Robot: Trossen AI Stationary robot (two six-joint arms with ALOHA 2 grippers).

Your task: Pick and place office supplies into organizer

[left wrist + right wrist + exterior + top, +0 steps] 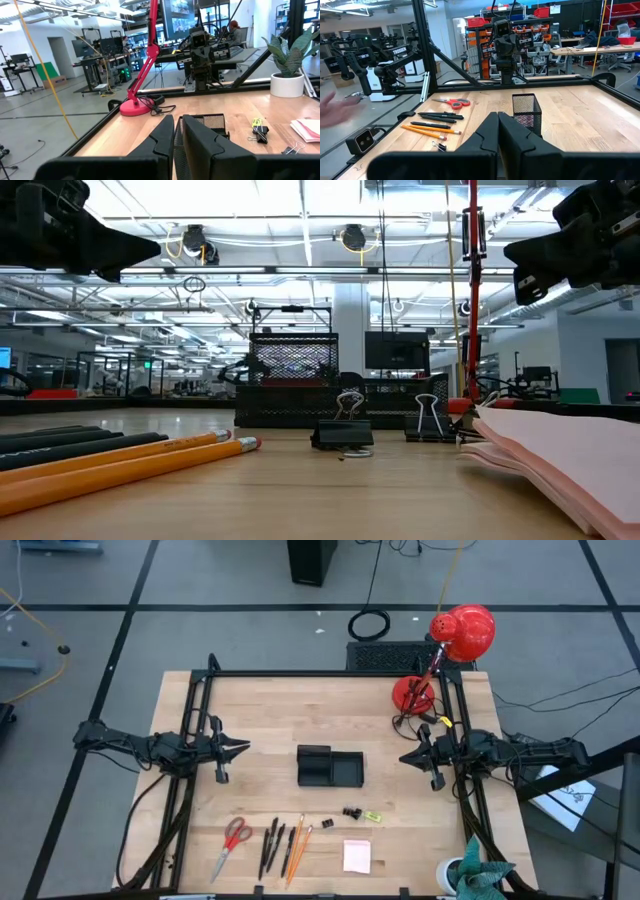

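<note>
The black mesh organizer (330, 767) stands at the table's middle, between both arms. Along the near edge lie red-handled scissors (233, 843), dark pens (272, 843), orange pencils (295, 845), a black binder clip (351, 812), a tiny yellow item (371, 815) and a pale pink sticky-note pad (357, 856). My left gripper (243, 749) hovers left of the organizer, slightly open and holding nothing. My right gripper (405, 757) hovers to its right, shut and holding nothing. In the wrist views each gripper (177, 127) (498, 125) points at the organizer (207, 122) (526, 112).
A red desk lamp (440, 660) stands at the far right corner, and a potted plant (470, 875) at the near right corner. The black table frame (300, 673) runs along the edges. A blurred hand (330, 107) shows beyond the table in the right wrist view.
</note>
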